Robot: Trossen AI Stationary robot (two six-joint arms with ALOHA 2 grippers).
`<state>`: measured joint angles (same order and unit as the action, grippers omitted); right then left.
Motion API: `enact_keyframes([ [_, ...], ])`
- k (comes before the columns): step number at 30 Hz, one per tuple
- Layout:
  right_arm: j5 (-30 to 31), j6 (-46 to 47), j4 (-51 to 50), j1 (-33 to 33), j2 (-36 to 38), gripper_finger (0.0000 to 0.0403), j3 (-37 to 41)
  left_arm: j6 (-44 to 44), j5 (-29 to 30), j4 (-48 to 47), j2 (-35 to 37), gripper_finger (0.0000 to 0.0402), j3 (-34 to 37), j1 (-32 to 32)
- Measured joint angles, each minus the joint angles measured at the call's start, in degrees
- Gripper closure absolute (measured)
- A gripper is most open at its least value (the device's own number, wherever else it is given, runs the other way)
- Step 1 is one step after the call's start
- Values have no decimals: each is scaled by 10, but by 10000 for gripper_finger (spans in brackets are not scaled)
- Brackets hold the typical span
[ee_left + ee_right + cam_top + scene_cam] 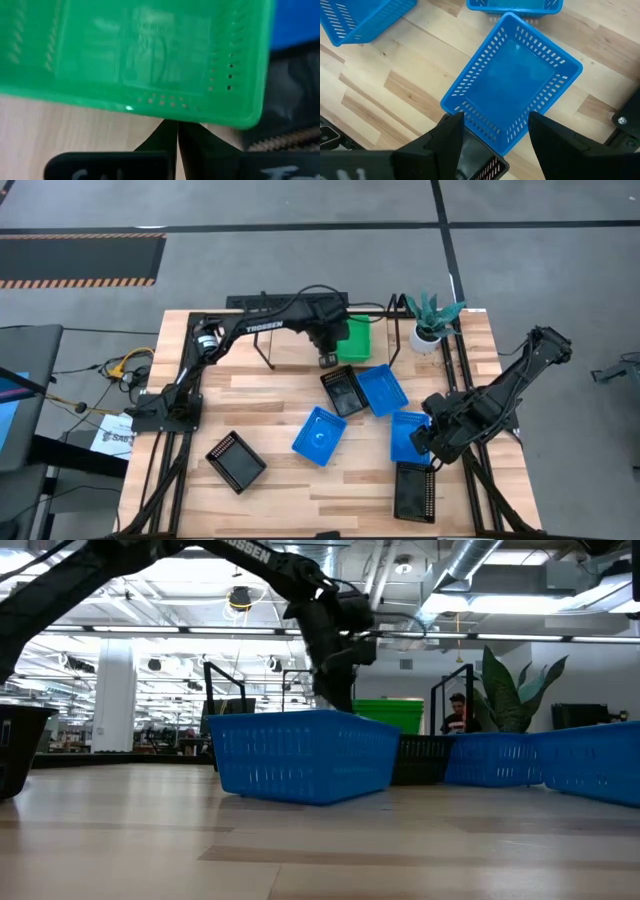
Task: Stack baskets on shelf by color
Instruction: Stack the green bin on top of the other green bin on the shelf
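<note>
A green basket (354,340) (140,55) sits on the shelf (262,340) at the table's far edge. My left gripper (326,356) (177,131) is shut, its tips right at the green basket's rim. Loose on the table lie three blue baskets (320,435) (382,388) (410,432) and three black ones (343,392) (235,461) (415,492). My right gripper (430,446) (495,135) hovers open above one short end of a blue basket (512,82), touching nothing. My left gripper's shut fingertips (172,131) point steeply down at the green basket's outer rim (170,114), near one corner. Nothing is between the fingers. I cannot tell whether the tips touch the rim.
A potted plant (432,322) stands at the far right corner beside the shelf. In the low view a blue basket (300,755) fills the foreground, with the green one (390,715) behind it. Bare wood lies along the near left (300,500).
</note>
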<state>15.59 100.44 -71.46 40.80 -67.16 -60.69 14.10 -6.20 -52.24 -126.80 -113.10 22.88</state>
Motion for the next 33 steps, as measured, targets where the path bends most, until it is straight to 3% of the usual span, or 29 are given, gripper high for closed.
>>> enact_keyframes([
  [9,0,-2,3,0,0,158,0,-8,2,41,0,401,0,5],
  [15,0,-7,2,0,0,158,0,-53,-22,-46,11,401,-21,17],
  [18,1,-18,-1,0,0,158,0,-63,-3,-60,26,401,-28,17],
  [29,20,-28,0,0,0,158,0,-74,52,90,-4,401,-29,40],
  [33,20,-27,3,0,0,158,0,-66,52,99,-13,401,-29,43],
])
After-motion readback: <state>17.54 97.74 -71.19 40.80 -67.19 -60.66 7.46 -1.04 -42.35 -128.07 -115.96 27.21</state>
